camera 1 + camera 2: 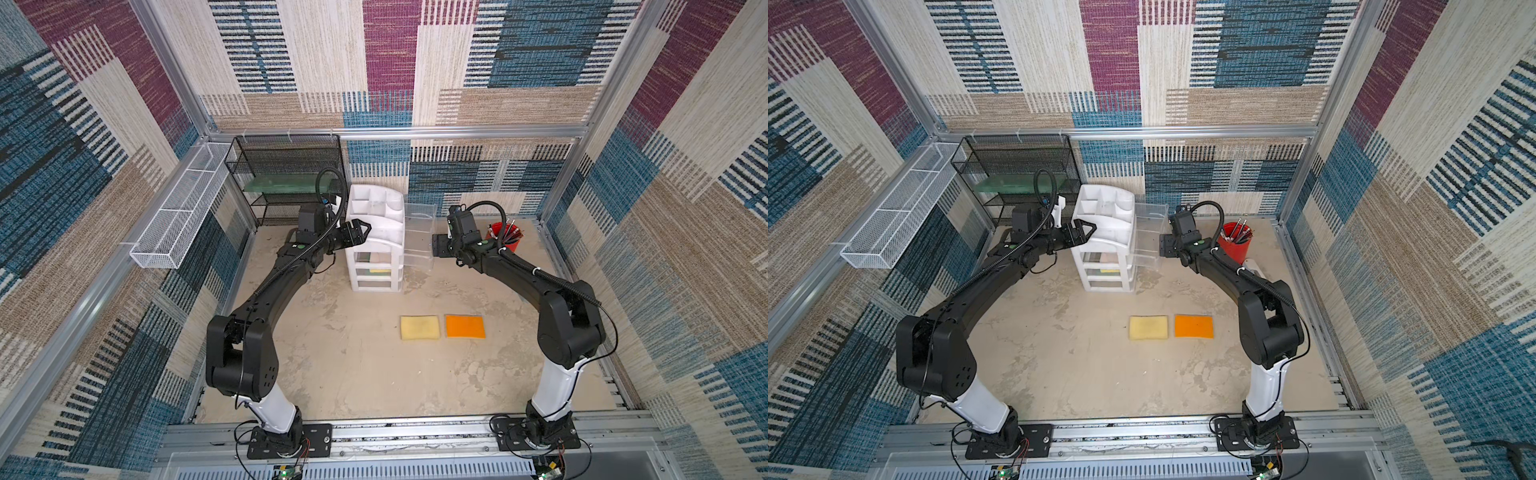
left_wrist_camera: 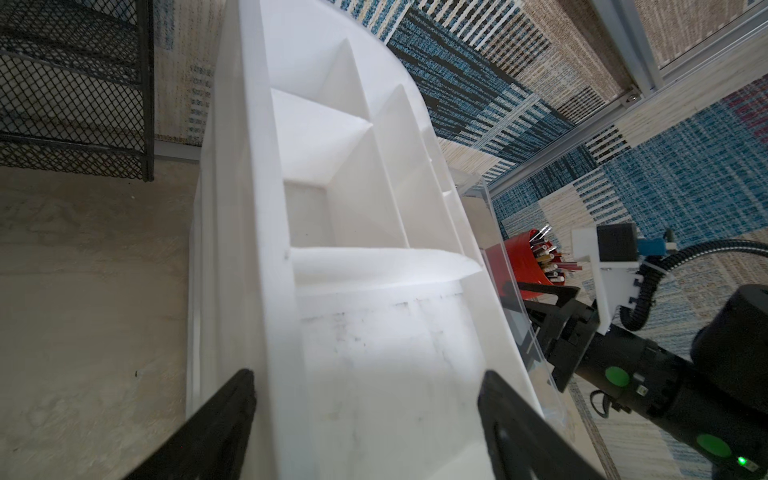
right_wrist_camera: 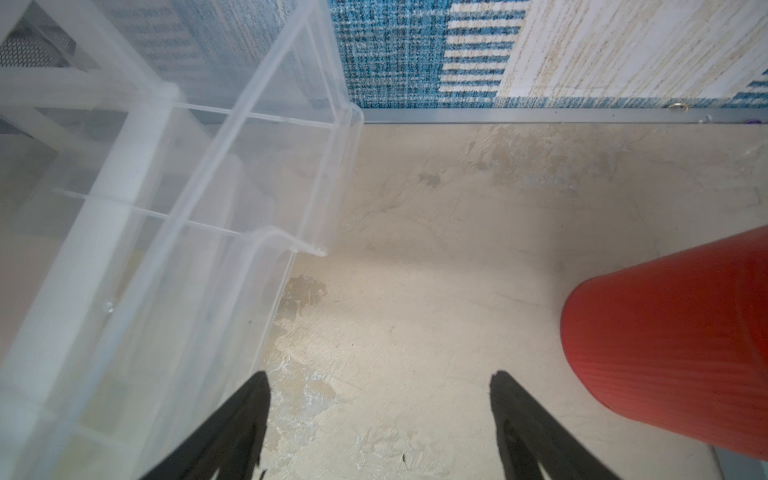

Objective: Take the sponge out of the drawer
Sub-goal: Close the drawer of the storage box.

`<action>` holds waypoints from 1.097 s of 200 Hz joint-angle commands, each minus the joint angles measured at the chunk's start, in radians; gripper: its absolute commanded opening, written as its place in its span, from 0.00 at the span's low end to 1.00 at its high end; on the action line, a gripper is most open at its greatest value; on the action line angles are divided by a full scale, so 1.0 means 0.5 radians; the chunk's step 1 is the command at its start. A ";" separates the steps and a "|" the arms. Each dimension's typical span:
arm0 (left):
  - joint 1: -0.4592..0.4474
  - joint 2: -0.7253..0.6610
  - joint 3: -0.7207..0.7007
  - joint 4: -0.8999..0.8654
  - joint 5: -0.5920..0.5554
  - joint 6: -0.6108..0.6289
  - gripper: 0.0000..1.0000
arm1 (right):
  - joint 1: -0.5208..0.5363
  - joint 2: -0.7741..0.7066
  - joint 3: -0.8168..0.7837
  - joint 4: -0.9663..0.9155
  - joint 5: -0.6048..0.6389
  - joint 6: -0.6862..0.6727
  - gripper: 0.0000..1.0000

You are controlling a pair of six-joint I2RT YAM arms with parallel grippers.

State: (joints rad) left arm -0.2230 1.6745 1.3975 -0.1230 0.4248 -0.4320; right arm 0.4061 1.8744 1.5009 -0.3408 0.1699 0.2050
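1. Two grippers stand with jaws spread, holding nothing: the left gripper [image 1: 362, 231] straddles the top edge of the small white plastic drawer tower [image 1: 376, 266], probably to steady it.
2. Just beside the tower's clear side bins, the right gripper [image 3: 380, 424] hovers over bare tabletop.
3. A yellow sponge [image 1: 380, 271] shows inside the closed middle drawer.
4. Two flat sponges, pale yellow [image 1: 419, 328] and orange [image 1: 465, 326], lie on the table, well apart from the tower.

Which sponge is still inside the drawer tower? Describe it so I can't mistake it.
Find the white drawer tower at the back, beside the black mesh shelf. Behind its middle drawer front lies a yellow sponge. Unlike the yellow sponge and orange sponge lying on the open floor, it sits enclosed.
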 commanded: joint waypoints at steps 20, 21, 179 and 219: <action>-0.069 0.071 0.029 -0.148 0.805 0.192 0.84 | -0.034 0.153 0.195 0.332 -1.104 -0.269 0.85; -0.069 0.073 0.030 -0.149 0.806 0.193 0.83 | -0.037 0.158 0.198 0.332 -1.124 -0.269 0.85; -0.076 0.025 0.129 -0.368 0.457 0.307 0.82 | -0.085 0.033 0.172 0.136 -0.613 -0.115 0.86; -0.039 -0.093 0.135 -0.469 0.123 0.301 0.82 | -0.159 -0.156 0.012 0.170 -0.514 -0.024 0.86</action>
State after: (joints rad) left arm -0.2546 1.6585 1.4570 -0.2974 0.5957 -0.3073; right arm 0.3477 1.8450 1.5448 -0.3004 -0.1261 0.1486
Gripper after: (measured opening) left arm 0.819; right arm 0.857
